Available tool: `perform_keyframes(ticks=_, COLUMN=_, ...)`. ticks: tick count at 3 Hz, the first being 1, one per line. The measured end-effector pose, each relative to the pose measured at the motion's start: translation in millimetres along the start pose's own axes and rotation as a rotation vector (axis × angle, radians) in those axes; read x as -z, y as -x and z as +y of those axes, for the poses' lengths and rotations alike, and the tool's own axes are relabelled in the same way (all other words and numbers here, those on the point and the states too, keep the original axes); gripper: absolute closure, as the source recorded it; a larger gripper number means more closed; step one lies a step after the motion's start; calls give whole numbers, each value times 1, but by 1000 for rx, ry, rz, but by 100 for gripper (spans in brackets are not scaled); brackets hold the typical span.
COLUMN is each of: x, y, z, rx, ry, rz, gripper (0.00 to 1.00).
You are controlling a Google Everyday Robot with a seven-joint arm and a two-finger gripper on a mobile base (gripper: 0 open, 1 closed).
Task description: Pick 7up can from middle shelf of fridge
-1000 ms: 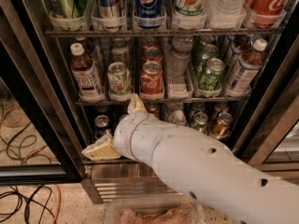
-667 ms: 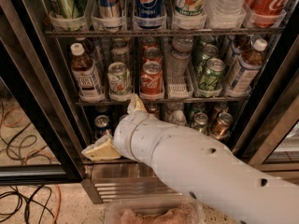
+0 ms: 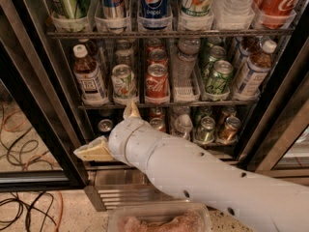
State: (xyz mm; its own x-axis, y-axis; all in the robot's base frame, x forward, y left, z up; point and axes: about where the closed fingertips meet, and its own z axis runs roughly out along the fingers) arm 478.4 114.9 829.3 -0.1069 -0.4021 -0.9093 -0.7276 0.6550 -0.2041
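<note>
The 7up can (image 3: 124, 81), whitish-silver with green lettering, stands at the front of its lane on the middle shelf (image 3: 164, 104) of the fridge (image 3: 34, 86). A brown-tea bottle (image 3: 89, 76) is on its left and a red Coca-Cola can (image 3: 157, 80) on its right. My gripper (image 3: 105, 130) is below the middle shelf, in front of the lower shelf and below the 7up can. Its two tan fingers are spread apart, one pointing up just under the can (image 3: 131, 111), one pointing left (image 3: 92, 151). It holds nothing.
The top rack holds tall Pepsi (image 3: 154, 1) and other cans. Dark green cans (image 3: 217, 76) and a water bottle (image 3: 183, 62) share the middle shelf. More cans (image 3: 206, 128) sit on the lower shelf. The door frame (image 3: 285, 124) is on the right; cables (image 3: 19, 207) lie on the floor.
</note>
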Motion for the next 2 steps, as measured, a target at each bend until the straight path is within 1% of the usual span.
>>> perform_keyframes(ticks=1, x=-7, y=-10, z=-2, rx=-23, ry=-19, rz=-38, gripper=0)
perform_keyframes(ticks=2, x=-9, y=-10, z=-2, rx=-27, ry=-20, rz=-44, gripper=0)
